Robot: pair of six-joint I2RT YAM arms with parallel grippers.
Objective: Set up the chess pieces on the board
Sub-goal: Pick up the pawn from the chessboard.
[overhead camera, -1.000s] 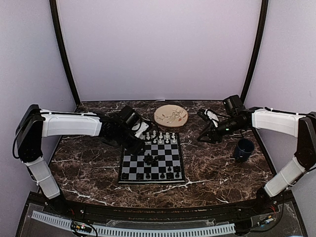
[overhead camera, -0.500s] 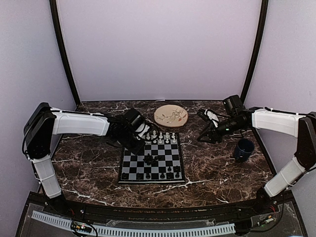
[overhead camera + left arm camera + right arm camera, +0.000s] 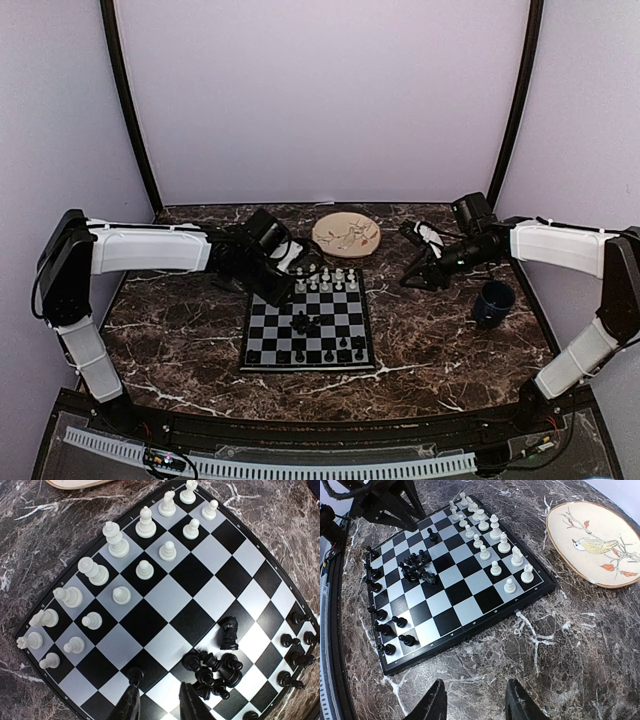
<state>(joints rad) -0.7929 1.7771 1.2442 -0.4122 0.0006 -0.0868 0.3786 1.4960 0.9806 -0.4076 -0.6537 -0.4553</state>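
The board lies mid-table. White chess pieces stand in two rows along its far side. Black pieces line the near edge, and several black ones lie heaped in the middle beside a black knight. My left gripper hovers over the board's left side, open, with nothing between its fingers. A lone black pawn stands on the board just past the left fingertip. My right gripper hangs open over bare marble right of the board.
A round beige plate with a bird drawing sits behind the board. A dark blue mug stands at the right, near the right arm. The table top is dark marble, with purple walls close around it.
The left arm shifted slightly near the board's far left corner and its jaws narrowed. The right arm has not moved.
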